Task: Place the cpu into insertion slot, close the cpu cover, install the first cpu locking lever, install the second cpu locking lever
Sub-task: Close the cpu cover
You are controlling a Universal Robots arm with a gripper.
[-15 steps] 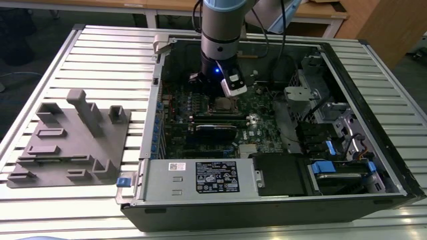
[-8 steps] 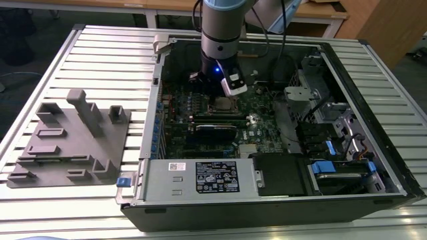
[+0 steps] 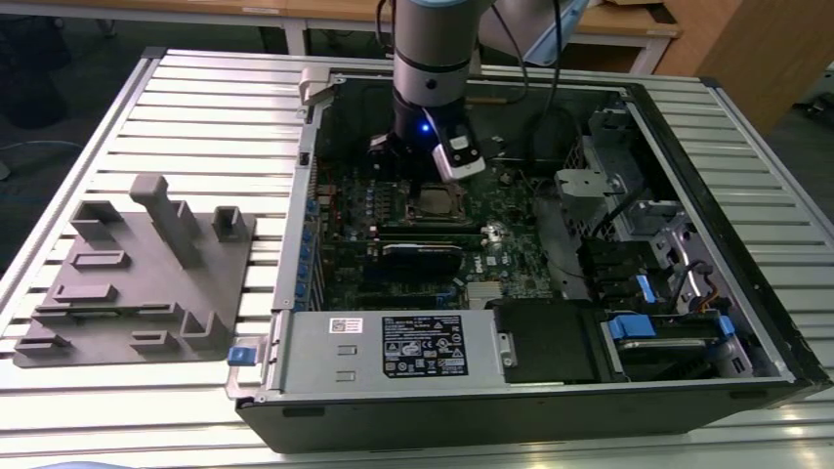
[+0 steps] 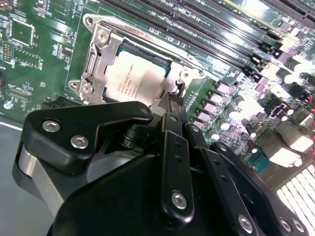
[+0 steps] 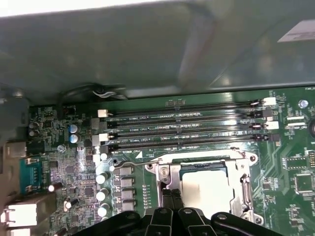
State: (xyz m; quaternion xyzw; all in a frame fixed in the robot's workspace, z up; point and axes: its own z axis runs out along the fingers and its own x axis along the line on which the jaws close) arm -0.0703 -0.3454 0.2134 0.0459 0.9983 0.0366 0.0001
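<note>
Your pincer (image 4: 171, 98) hid one edge of the cpu (image 4: 134, 81) and cpu cover (image 4: 101, 54) from you; in the exterior view, the arm (image 3: 431, 49) was cut off by the picture's edge.

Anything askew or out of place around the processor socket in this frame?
Nothing stands out. The small silvery-tan square cpu lies flat and square inside the thin silver metal cover frame; the black claw, shut, sits at that frame's edge.
</note>
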